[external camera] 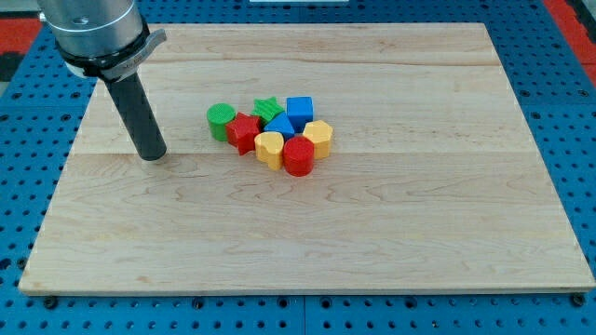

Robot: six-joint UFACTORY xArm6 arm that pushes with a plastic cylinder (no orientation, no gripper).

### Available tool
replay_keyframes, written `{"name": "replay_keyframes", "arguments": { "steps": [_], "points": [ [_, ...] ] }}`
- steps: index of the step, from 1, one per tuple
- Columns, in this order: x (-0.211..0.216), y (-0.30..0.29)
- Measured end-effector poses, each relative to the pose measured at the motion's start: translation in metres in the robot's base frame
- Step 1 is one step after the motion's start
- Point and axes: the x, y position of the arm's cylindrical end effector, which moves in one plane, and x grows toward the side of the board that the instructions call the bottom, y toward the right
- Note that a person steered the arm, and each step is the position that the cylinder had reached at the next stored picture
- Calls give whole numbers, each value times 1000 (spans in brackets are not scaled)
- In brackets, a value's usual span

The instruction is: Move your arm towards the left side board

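Note:
My tip (152,156) rests on the wooden board (307,233) at the view's left, well left of a tight cluster of blocks near the board's middle. The cluster holds a green cylinder (221,121), a red star (245,132), a green star (268,107), a blue cube (300,110), a second blue block (279,126), a yellow heart (269,147), a red cylinder (299,157) and a yellow hexagon (319,137). The green cylinder is the block nearest my tip, with a clear gap between them. The arm's grey body (93,33) enters from the view's top left.
The board lies on a blue pegboard table (568,112) that shows on all sides. A red surface (19,23) shows at the view's top left corner.

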Motion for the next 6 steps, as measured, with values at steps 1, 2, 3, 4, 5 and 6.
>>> {"name": "replay_keyframes", "arguments": {
  "steps": [1,2,3,4,5,6],
  "points": [
    [-12,-6],
    [-18,-8],
    [-23,-8],
    [-27,-9],
    [-29,-10],
    [-29,-10]
  ]
}}
